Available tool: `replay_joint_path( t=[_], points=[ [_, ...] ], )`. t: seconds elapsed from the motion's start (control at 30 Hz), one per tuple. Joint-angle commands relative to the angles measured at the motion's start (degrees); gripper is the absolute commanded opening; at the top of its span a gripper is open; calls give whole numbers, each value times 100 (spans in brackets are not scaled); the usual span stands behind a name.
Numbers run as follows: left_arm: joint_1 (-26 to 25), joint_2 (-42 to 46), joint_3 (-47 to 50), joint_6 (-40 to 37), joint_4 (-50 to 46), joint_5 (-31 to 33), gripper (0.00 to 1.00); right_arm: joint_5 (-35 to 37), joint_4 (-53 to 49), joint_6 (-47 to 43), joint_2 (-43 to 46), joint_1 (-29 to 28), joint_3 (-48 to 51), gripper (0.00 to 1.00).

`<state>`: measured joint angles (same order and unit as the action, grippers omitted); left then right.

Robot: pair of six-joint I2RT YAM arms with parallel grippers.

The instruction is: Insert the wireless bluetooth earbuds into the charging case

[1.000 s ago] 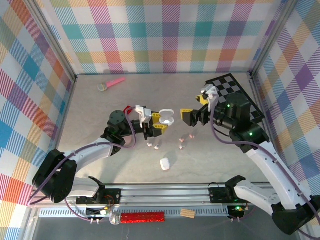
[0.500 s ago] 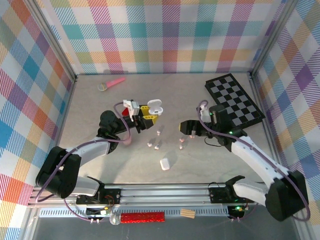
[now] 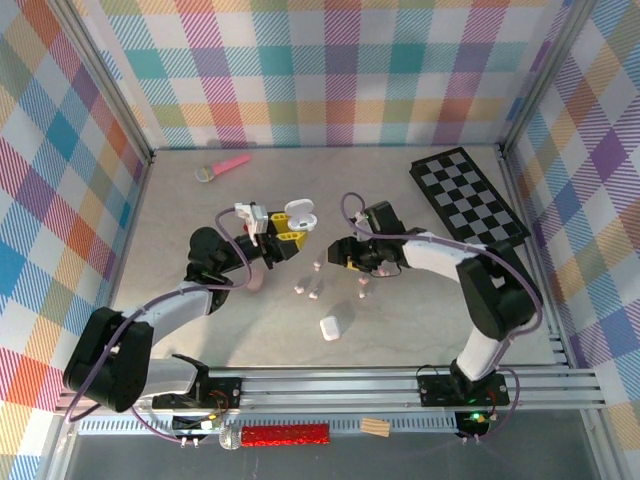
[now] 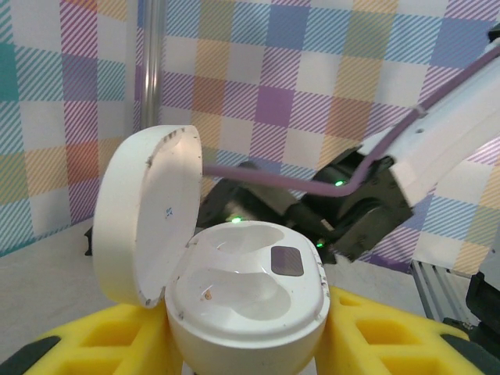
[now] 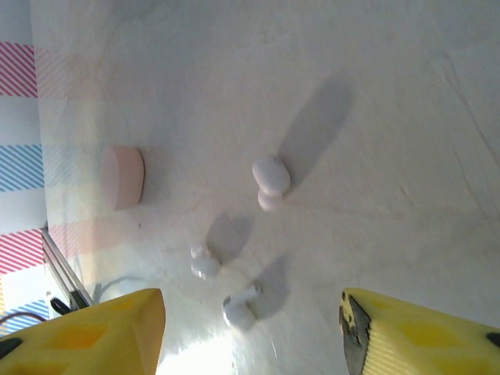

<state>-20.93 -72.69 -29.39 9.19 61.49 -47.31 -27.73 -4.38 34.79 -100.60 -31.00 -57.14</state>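
Surrounding beige table (image 3: 420, 320), pastel plaid walls (image 3: 330, 70)

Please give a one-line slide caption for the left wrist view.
Left gripper holds the open white charging case, both wells empty.

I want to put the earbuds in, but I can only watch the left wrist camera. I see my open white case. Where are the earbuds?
Observer: Three earbuds lie loose on the table, below the right hand.
Operator: Is that hand holding one?
Observer: No, its fingers stand apart with nothing between them.
Operator: Are there other cases?
Observer: A closed white case lies on the table, nearer the arm bases than your open white case.
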Motion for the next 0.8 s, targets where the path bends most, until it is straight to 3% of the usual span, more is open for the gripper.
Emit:
replay_joint_path(
  t=[0.0,0.3,0.77],
  points=[
    [76,299,7,-255,-229,11,43,-270,281,233,-509,-89,-391,59],
    [71,567,16,-417,-598,2,43,-376,155,281,-1410,-282,-1168,57],
    [71,641,21,-444,-647,-87,43,-259,-212,142,-1702,-422,-1369,55]
  ],
)
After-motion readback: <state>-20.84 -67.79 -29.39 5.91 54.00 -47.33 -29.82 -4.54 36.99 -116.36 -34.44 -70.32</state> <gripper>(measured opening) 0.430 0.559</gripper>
